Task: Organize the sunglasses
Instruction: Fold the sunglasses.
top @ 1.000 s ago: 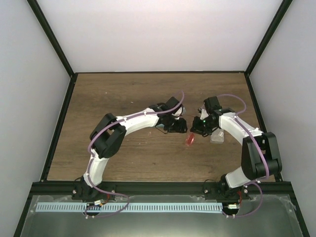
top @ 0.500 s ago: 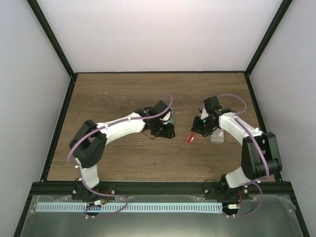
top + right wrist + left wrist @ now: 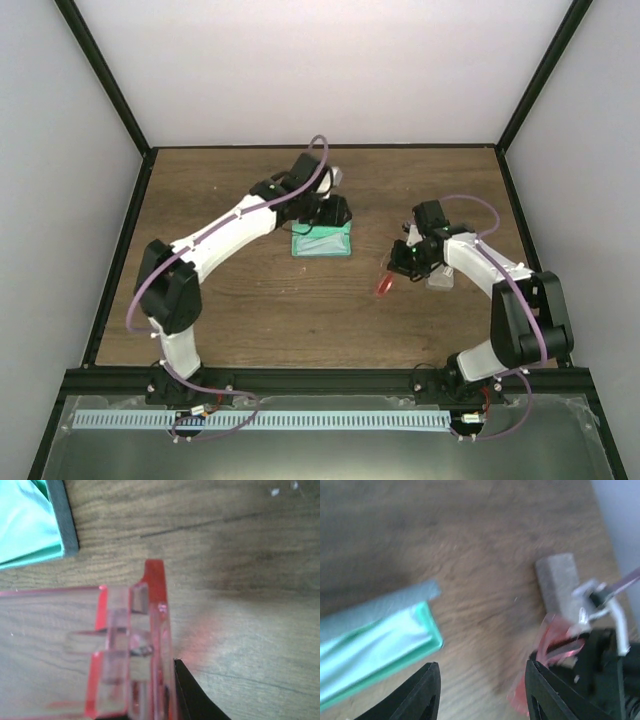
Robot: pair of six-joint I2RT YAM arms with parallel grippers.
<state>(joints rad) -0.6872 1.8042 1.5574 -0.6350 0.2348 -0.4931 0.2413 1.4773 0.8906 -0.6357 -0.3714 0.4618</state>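
Note:
The red-orange sunglasses (image 3: 383, 283) hang folded from my right gripper (image 3: 405, 258), which is shut on them just above the table. In the right wrist view they fill the lower left (image 3: 130, 650), pressed against one black finger (image 3: 192, 695). My left gripper (image 3: 330, 212) is open and empty at the far edge of the open green-lined case (image 3: 322, 242). In the left wrist view its fingers (image 3: 427, 690) stand wide apart, with the case at the left (image 3: 375, 640) and the red pair at the right (image 3: 555, 640). The pink pair is out of view.
A closed blue-grey case (image 3: 438, 278) lies just right of my right gripper and shows as a grey block in the left wrist view (image 3: 559, 582). A corner of the green-lined case shows in the right wrist view (image 3: 30, 520). Black frame posts border the wooden table (image 3: 220, 300).
My left arm has drawn back from the right gripper and reached toward the far edge of the table, uncovering the green-lined case. My right gripper has barely moved and still holds the red-orange pair.

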